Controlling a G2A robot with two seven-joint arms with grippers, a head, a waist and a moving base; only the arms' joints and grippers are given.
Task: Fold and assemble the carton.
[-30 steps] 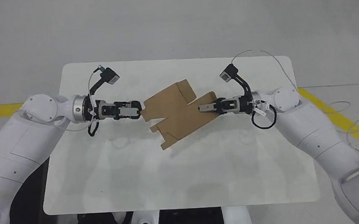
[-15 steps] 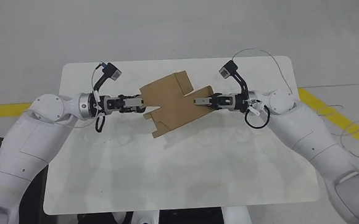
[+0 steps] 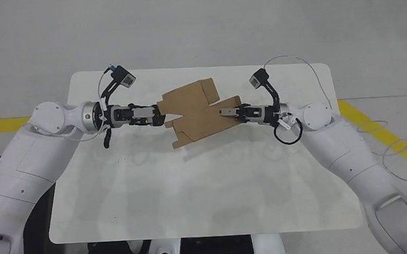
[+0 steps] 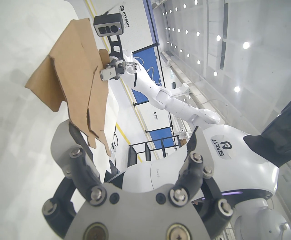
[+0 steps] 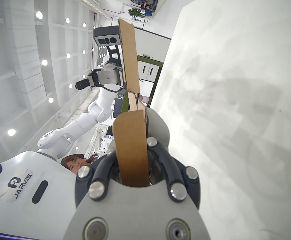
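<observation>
A flat brown carton [image 3: 196,113] hangs tilted above the middle of the white table [image 3: 124,202], toward its far side. My right gripper [image 3: 225,112] is shut on one carton flap [image 5: 130,145], which runs up between its fingers [image 5: 158,123]. In the left wrist view the right gripper [image 4: 109,73] clamps the carton's far edge. My left gripper [image 3: 162,117] is at the carton's opposite side, open, its fingers [image 4: 76,139] spread wide. A corner of the carton [image 4: 77,79] rests beside one of those fingers; the other finger stands well away from the cardboard.
The table's near half [image 3: 208,197] is bare white surface, with rounded edges all round. A yellow floor line [image 3: 0,125] runs past both sides of the table. A thin cable [image 3: 304,60] loops over the far right corner.
The carton has shifted slightly toward the table's far side. Both grippers moved that way with it, mostly in the first half second.
</observation>
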